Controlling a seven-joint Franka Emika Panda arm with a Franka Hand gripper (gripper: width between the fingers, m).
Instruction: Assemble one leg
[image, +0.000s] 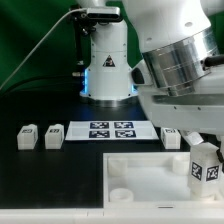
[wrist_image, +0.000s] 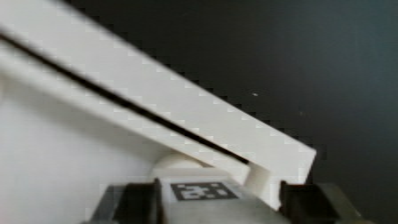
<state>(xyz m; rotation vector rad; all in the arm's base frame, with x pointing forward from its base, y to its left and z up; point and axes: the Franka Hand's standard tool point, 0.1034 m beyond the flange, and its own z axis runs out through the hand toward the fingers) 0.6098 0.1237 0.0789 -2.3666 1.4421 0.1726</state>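
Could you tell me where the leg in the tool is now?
The held leg is at the exterior view's right, clamped in the tool at the right edge of the square piece, near a loose leg beside the marker board.

The marker board (image: 111, 130), a flat white strip carrying four black-and-white tags, is lying on the black table (image: 50, 185) toward the back. Nearer the camera, a large white square tray-like piece (image: 150, 168) is resting flat on the table toward the exterior view's right, showing a round corner socket (image: 119, 194). In the wrist view its raised edge (wrist_image: 178, 92) is slanting across the dark tabletop. A green backdrop (image: 25, 40) is filling the area behind the table.
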